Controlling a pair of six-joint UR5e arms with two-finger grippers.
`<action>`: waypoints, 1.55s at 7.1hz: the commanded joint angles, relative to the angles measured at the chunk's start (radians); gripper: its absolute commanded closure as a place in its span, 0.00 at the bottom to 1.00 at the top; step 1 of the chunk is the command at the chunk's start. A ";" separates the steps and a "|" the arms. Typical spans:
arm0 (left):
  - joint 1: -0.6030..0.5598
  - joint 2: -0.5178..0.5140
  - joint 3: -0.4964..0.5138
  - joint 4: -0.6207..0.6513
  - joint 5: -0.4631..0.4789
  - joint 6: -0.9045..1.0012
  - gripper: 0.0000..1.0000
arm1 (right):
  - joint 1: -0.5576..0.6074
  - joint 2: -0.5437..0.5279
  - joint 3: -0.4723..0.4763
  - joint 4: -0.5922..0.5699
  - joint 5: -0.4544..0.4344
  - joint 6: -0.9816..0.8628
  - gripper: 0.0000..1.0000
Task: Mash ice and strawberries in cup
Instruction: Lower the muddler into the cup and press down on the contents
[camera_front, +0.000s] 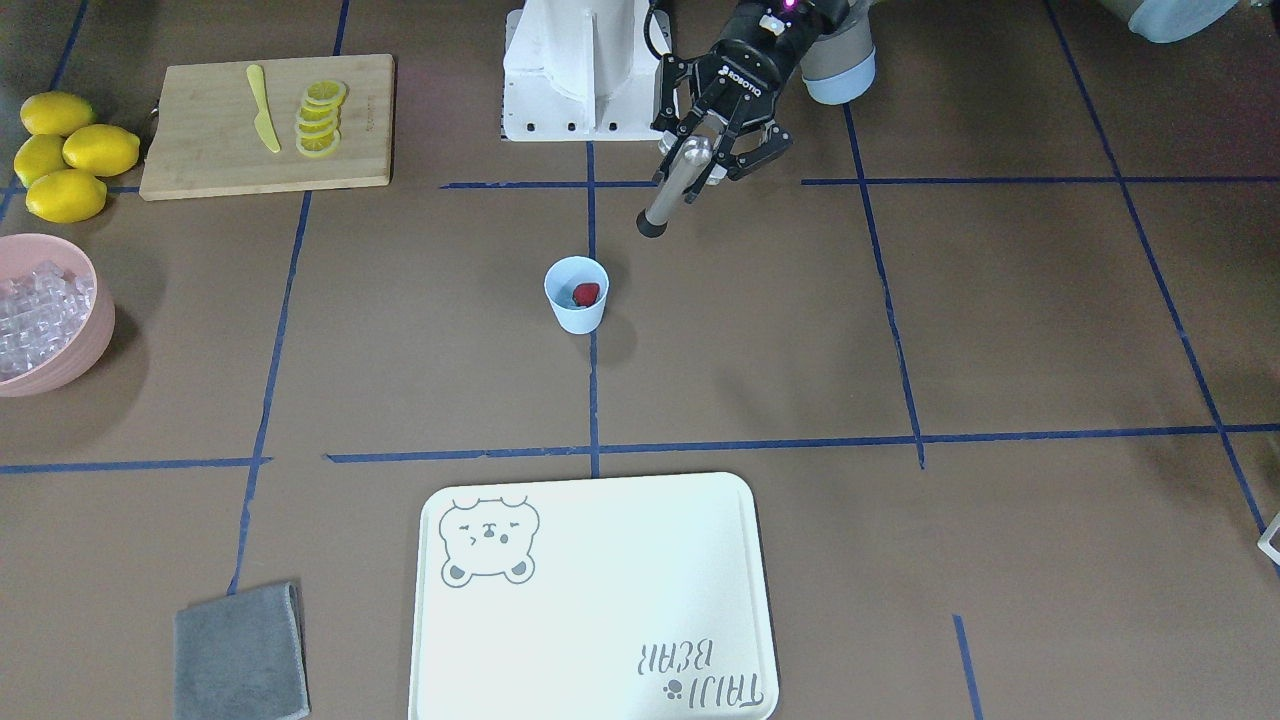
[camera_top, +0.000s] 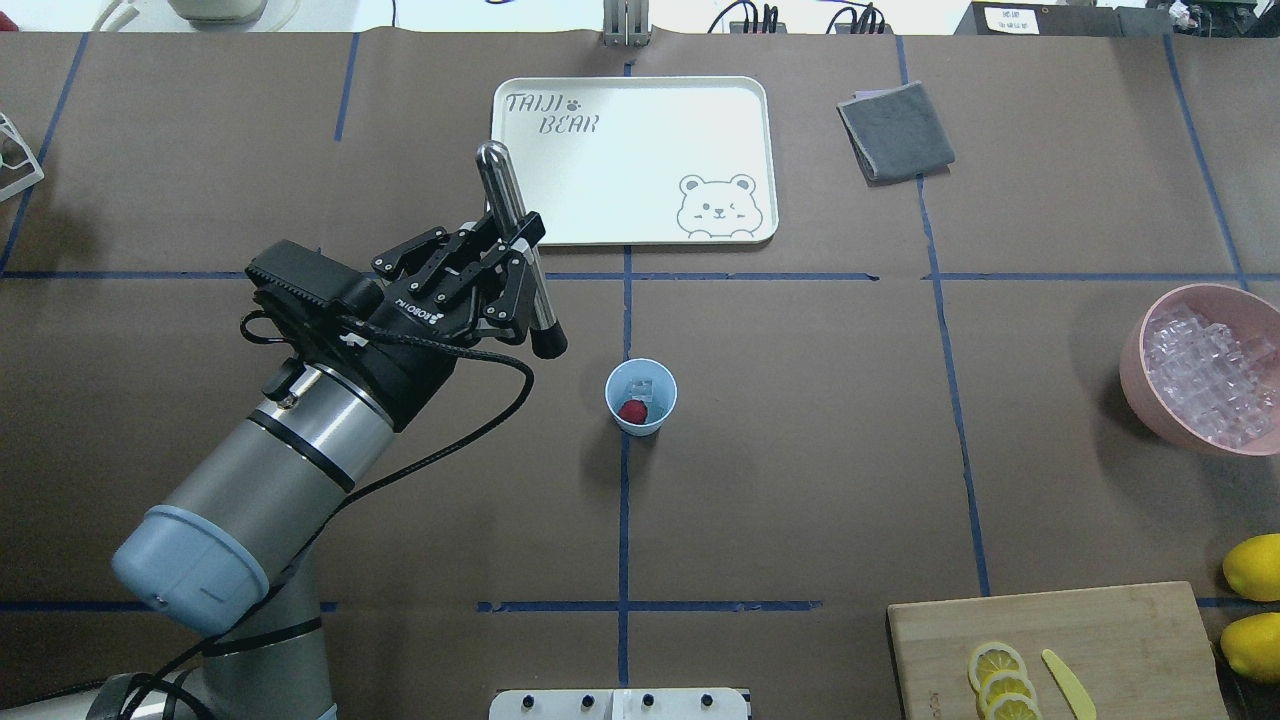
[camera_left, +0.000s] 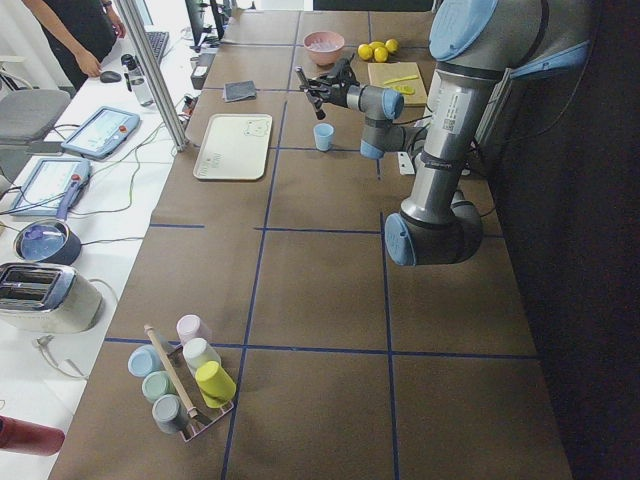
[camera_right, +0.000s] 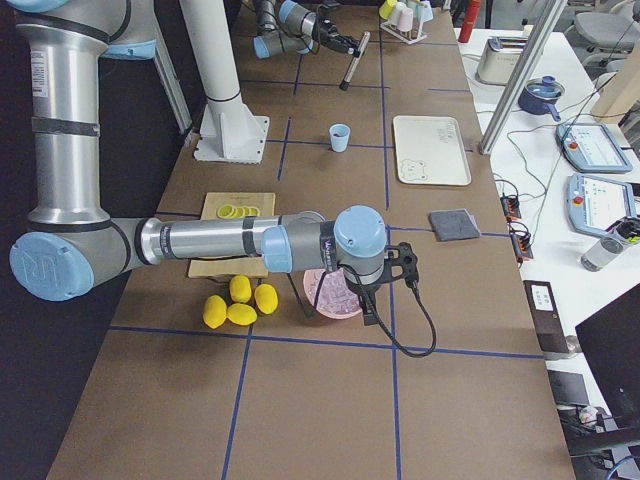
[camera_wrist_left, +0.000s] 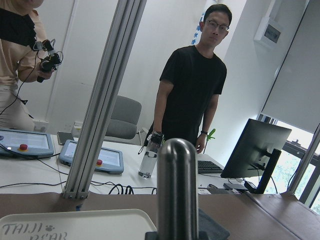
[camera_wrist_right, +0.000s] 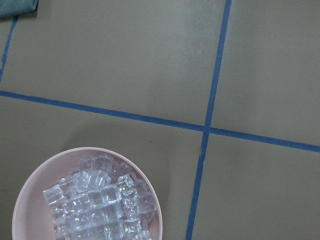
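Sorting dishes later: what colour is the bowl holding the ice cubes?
Pale pink; the bowl shows best in the overhead view.

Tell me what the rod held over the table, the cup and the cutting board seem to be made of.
Rod: likely metal, going by the silver sheen and bright highlights. Its dark tip may be rubber or plastic.
Cup: looks like plastic, a smooth, pale blue, fairly matte thin wall.
Cutting board: wood or bamboo, light tan with a natural, unpainted look.
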 joint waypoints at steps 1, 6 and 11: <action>0.004 -0.082 0.133 -0.064 0.013 0.093 1.00 | -0.002 0.003 0.000 -0.001 0.001 0.000 0.00; 0.056 -0.193 0.309 -0.156 0.091 0.108 1.00 | -0.017 -0.001 0.007 -0.003 0.009 0.060 0.00; 0.097 -0.261 0.433 -0.210 0.134 0.108 1.00 | -0.019 -0.004 0.001 -0.003 0.006 0.060 0.00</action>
